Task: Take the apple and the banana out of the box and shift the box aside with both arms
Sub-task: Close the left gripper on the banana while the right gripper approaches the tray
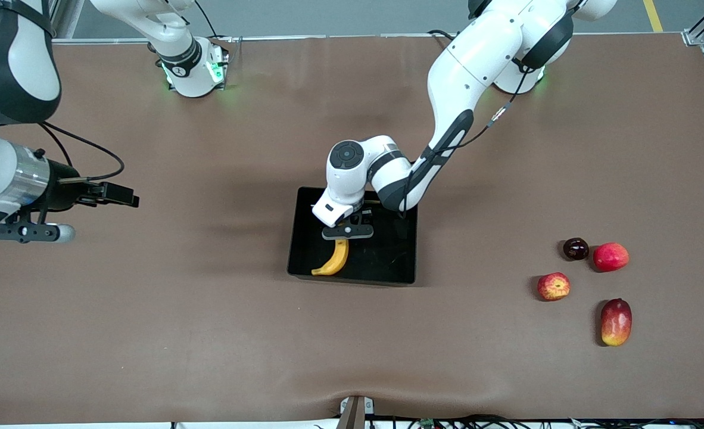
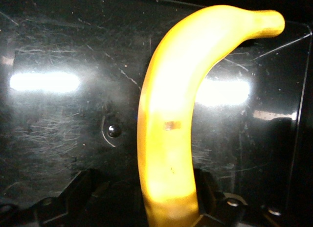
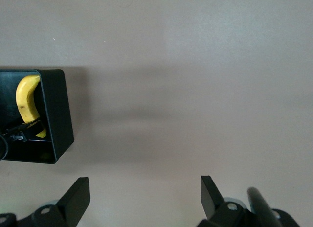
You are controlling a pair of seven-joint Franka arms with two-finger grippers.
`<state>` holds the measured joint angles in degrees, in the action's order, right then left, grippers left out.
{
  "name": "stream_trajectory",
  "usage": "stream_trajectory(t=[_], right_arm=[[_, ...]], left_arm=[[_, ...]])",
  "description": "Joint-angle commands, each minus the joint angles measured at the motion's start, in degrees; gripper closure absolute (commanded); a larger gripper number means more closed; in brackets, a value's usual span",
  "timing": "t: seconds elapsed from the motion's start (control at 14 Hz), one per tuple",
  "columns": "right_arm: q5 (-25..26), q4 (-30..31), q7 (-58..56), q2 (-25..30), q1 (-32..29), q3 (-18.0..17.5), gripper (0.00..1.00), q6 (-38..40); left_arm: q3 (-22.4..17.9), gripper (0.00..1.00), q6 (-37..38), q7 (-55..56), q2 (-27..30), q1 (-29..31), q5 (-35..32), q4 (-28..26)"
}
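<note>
- The black box (image 1: 396,253) sat in the middle of the brown table (image 1: 209,322).
- The yellow banana (image 1: 334,261) lay inside the box, close to the wall nearest the front camera.
- The left gripper (image 1: 347,231) was down in the box, right at one end of the banana.
- In the left wrist view, its two fingers (image 2: 215,197) stood on each side of the banana (image 2: 171,139). They were open and not squeezing it.
- The right gripper (image 1: 25,232) waited above the table at the right arm's end, well apart from the box.
- Its jaws were spread wide with nothing between them, as the right wrist view showed (image 3: 145,192).
- The small red apple (image 1: 553,286) with yellow streaks sat on the table toward the left arm's end.
- Near it lay a plain red fruit (image 1: 610,257), a dark round fruit (image 1: 576,248) and a red-yellow mango (image 1: 616,322).
</note>
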<state>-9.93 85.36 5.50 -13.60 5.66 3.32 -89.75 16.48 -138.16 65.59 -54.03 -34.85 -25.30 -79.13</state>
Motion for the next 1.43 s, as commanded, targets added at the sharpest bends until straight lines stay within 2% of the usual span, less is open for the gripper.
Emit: stream_trajectory(t=[0.0, 0.07, 0.14, 0.36, 0.43, 0.72, 1.36], right_arm=[[-0.7, -0.28, 0.83, -0.64, 0.23, 0.28, 0.0, -0.42], [-0.7, -0.37, 1.35, -0.64, 0.23, 0.28, 0.0, -0.42], [-0.7, -0.37, 1.88, -0.64, 0.23, 0.28, 0.0, -0.42], [-0.7, -0.28, 1.97, -0.73, 0.49, 0.28, 0.0, -0.51], [-0.7, -0.28, 1.89, -0.82, 0.32, 0.28, 0.0, -0.42], [-0.7, -0.28, 1.89, -0.99, 0.41, 0.28, 0.0, -0.42], [-0.79, -0.37, 4.07, -1.08, 1.81, 0.28, 0.0, -0.6]], left_arm=[[-0.48, 0.2, -0.98, 0.42, -1.08, -0.57, -0.8, 1.35], [-0.48, 0.29, -0.98, 0.42, -1.17, -0.57, -0.8, 1.35], [-0.48, 0.43, -0.98, 0.42, -1.26, -0.57, -0.8, 1.35], [-0.48, 0.93, -0.98, 0.42, -1.17, -0.48, -0.72, 1.44], [-0.48, 1.0, -0.98, 0.42, -0.99, -0.48, -0.8, 1.44], [-0.48, 1.0, -0.8, -0.29, -0.03, -0.13, -0.8, 1.53], [-0.22, 1.0, 6.58, 0.07, 9.54, 0.57, 2.17, 1.53]])
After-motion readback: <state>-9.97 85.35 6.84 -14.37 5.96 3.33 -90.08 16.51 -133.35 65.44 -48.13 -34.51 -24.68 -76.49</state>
